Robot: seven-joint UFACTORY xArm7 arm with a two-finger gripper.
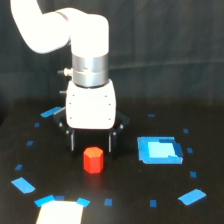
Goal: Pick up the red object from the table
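Observation:
The red object [93, 160] is a small red-orange hexagonal block standing upright on the black table [130, 190]. My gripper [91, 142] hangs straight down from the white arm, just behind and above the block in the exterior view. Its two dark fingers [72, 140] stand apart, one on each side of the block's width, so it is open. The fingertips end about level with the block's top. Nothing is held between them. The fingers do not touch the block.
A flat square of blue tape lies on the table at the exterior view's right of the red block. Small blue tape marks [23, 185] are scattered around. A white patch [60, 213] sits at the table's near edge.

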